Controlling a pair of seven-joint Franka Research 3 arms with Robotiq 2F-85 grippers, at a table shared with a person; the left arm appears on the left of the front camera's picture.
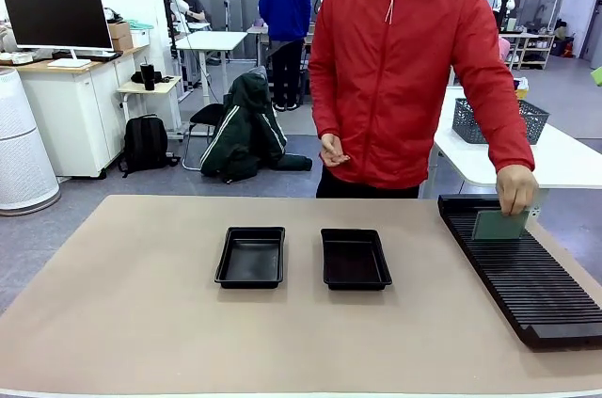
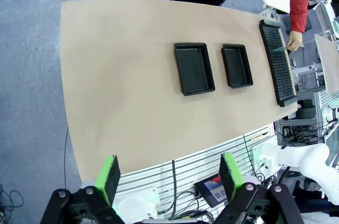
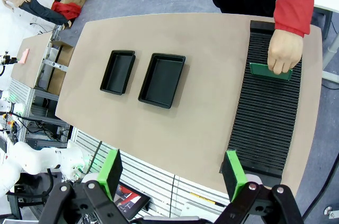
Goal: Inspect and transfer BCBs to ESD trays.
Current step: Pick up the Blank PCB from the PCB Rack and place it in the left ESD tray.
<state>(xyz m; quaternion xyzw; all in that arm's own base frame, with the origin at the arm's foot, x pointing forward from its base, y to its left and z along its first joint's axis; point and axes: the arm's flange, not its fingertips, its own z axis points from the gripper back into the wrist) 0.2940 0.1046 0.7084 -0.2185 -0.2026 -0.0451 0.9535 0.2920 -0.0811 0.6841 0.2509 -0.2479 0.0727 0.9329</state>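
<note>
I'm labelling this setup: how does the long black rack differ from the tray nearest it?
The rack is long and ribbed; the tray is short with a smooth floor. The rack has an upright board at its slots, held by the person's hand; the tray is empty. The rack lies at the table's right edge, the tray near the middle. Both are black.

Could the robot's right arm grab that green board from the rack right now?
Probably not yet. The person's hand covers the top of the board, which stands in the rack. The right gripper is open, well back from it.
</note>
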